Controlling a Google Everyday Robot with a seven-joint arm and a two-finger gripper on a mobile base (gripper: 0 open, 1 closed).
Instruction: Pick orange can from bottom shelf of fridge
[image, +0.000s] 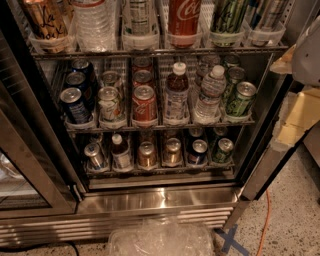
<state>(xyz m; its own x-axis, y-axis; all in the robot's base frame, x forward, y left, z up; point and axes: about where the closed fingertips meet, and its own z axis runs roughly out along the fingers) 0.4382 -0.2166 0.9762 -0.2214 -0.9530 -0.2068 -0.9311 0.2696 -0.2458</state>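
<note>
The fridge (160, 197) stands open in front of me, with a stainless-steel base and dark interior. The bottom shelf (160, 169) holds clear lane trays. Two orange cans stand side by side at its front middle, one (147, 155) left of the other (173, 151), with more behind them in the dark. To their left are a small bottle (120, 152) and a silver can (94, 156). To their right are a dark blue can (198, 151) and a green can (222, 150). My gripper is in view; its pale grey rounded part (307, 47) shows at the right edge.
The middle rack holds blue cans (75, 105), a red Coca-Cola can (144, 104), bottles (176, 95) and a green can (241, 99). The glass door (30, 165) hangs open at right. Clear crumpled plastic (160, 239) lies on the floor in front, and an orange cable (262, 220) lies at right.
</note>
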